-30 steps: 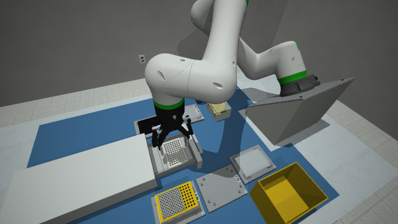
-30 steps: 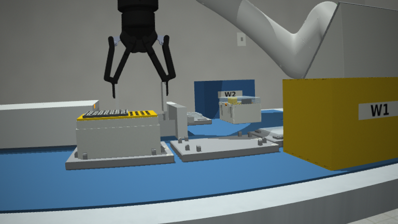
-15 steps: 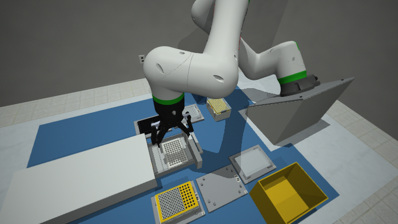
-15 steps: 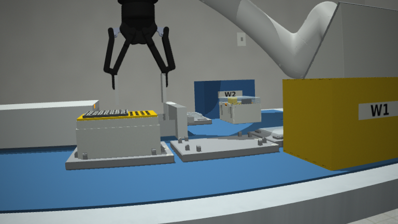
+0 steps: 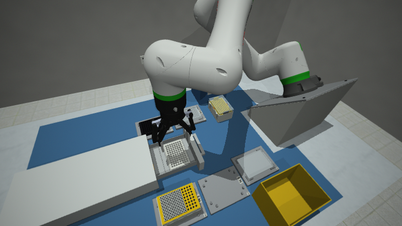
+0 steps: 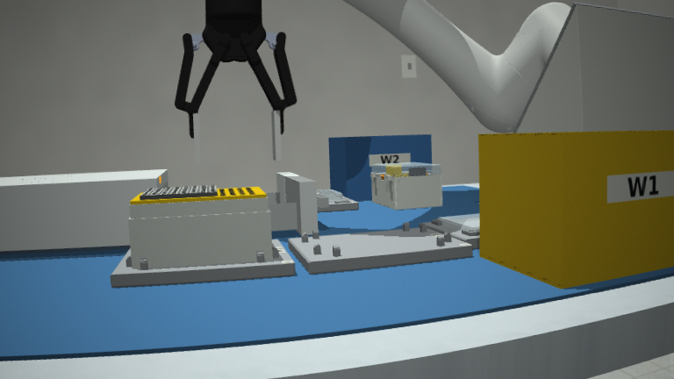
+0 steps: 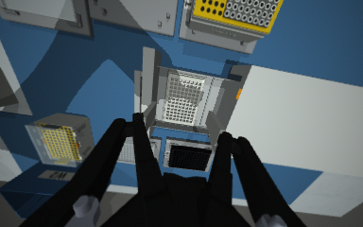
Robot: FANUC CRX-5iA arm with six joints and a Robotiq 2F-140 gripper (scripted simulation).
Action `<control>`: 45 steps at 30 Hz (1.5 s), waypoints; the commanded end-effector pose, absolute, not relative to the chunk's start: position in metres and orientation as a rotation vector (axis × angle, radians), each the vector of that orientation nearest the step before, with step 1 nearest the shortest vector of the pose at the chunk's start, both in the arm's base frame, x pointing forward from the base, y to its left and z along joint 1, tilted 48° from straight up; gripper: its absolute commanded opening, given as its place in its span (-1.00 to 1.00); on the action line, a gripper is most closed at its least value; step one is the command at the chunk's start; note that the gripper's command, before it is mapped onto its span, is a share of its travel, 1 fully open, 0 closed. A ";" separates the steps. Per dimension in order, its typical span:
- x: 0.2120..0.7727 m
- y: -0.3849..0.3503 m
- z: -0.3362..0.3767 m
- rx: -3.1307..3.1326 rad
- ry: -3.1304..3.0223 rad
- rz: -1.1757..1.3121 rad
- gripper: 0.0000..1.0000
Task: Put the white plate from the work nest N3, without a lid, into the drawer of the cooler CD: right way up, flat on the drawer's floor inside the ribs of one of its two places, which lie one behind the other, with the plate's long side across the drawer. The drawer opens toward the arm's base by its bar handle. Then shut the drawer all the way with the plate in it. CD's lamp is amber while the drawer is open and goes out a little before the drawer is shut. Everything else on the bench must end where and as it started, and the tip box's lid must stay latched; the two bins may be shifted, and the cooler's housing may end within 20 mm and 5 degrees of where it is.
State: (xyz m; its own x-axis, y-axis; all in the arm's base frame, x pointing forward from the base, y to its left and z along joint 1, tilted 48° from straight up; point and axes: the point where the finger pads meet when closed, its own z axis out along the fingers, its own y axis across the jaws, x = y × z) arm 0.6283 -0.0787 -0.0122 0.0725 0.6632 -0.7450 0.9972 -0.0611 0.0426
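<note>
The white plate [image 5: 176, 153] lies wells up in the open drawer [image 5: 166, 164] of the cooler CD [image 5: 79, 176], in the place nearer the bar handle [image 5: 199, 149]. Its long side runs across the drawer. In the wrist view the plate [image 7: 183, 96] shows straight below, and the amber lamp [image 7: 238, 94] is lit. My gripper [image 5: 175, 134] hangs well above the drawer, open and empty. In the exterior view the gripper [image 6: 236, 142] is high over the drawer front [image 6: 297, 201], clear of everything.
A yellow-topped tip box [image 5: 177, 202], a bare nest plate [image 5: 223, 192] and a nest with a clear lid [image 5: 255, 164] stand in front of the drawer. The yellow bin W1 [image 5: 291, 193] is at the right. A black plate [image 5: 146, 125], another white plate [image 5: 193, 114] and a clear box [image 5: 220, 108] lie behind.
</note>
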 end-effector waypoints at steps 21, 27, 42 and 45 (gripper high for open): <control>0.629 -0.060 0.004 1.786 1.648 -0.756 0.33; 0.629 -0.054 0.009 1.786 1.648 -0.756 0.33; 0.629 -0.042 0.021 1.786 1.648 -0.756 0.33; 0.629 -0.042 0.021 1.786 1.648 -0.756 0.33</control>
